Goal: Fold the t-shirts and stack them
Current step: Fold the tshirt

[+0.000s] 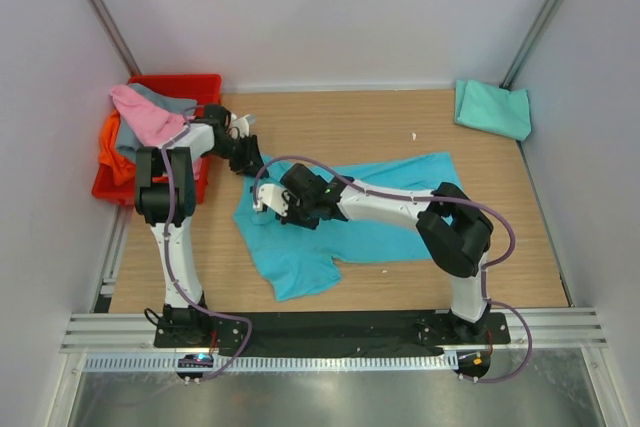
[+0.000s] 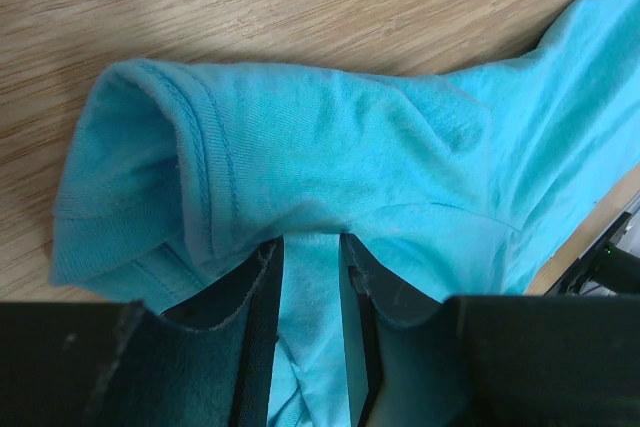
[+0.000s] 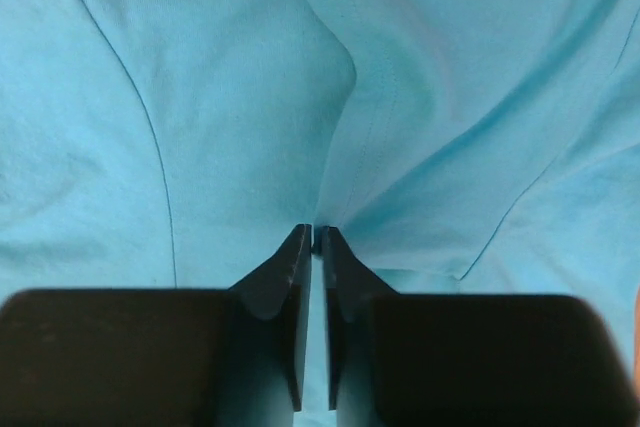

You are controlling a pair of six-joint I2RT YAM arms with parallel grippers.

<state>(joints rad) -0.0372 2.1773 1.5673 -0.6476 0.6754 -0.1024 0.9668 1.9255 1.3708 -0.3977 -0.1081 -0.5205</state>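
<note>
- We see the blue shirt point(image 1: 300, 257) spread on the table point(image 1: 330, 122), mid-left, rumpled, with one sleeve pointing toward the near edge.
- Our left gripper point(image 1: 247, 159) sits at the shirt's far-left corner. In its wrist view the jaws are part open around a bunch of blue cloth point(image 2: 330, 167), and a hemmed sleeve opening lifts off the wood just ahead of the fingers point(image 2: 262, 287).
- Our right gripper point(image 1: 262, 197) is just beside the left one, a little nearer to us, on the shirt's left edge.
- In the right wrist view the fingers point(image 3: 296, 267) are almost touching, pinching a raised fold of the blue shirt point(image 3: 200, 97) at their tips.
- The mint shirt point(image 1: 492, 109) lies folded in the far-right corner, well apart from both arms.
- The crate point(image 1: 185, 80) stands at the far-left edge of the table.
- A pink shirt point(image 1: 148, 115) is draped over the top of it, a grey shirt point(image 1: 172, 100) shows beneath that, and an orange shirt point(image 1: 110, 152) hangs over its left side.
</note>
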